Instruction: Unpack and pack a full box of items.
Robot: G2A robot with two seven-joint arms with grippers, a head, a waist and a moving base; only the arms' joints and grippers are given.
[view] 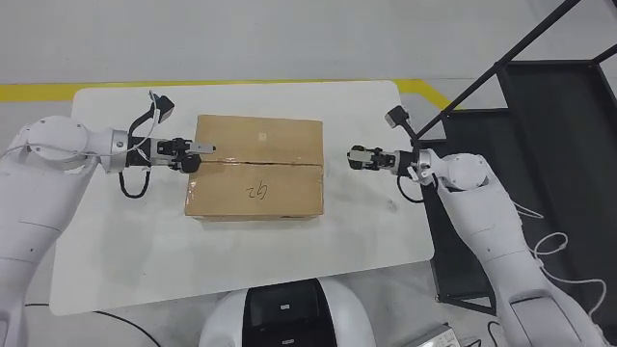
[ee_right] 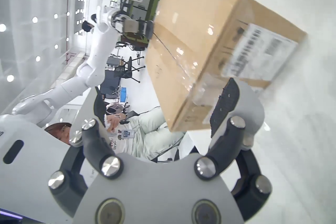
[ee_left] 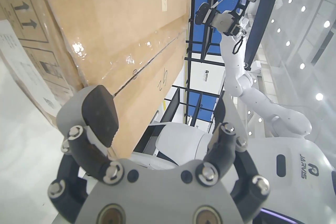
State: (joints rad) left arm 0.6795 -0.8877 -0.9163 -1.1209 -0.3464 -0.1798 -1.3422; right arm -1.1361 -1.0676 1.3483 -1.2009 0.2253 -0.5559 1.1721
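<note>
A closed brown cardboard box (view: 256,166) lies in the middle of the white table (view: 125,251), its top seam taped over and a scrawl on the near flap. My left gripper (view: 196,150) is open at the box's left end, level with the seam. In the left wrist view one dark pad (ee_left: 98,114) sits by the end of the box's top seam. My right gripper (view: 357,159) is open a short way off the right end, touching nothing. The right wrist view shows the labelled end of the box (ee_right: 197,38) ahead of the gripper (ee_right: 162,107).
A black metal rack (view: 540,154) stands right of the table, close behind my right arm. Bare tabletop lies in front of and behind the box. A yellow floor line (view: 424,87) runs past the far edge.
</note>
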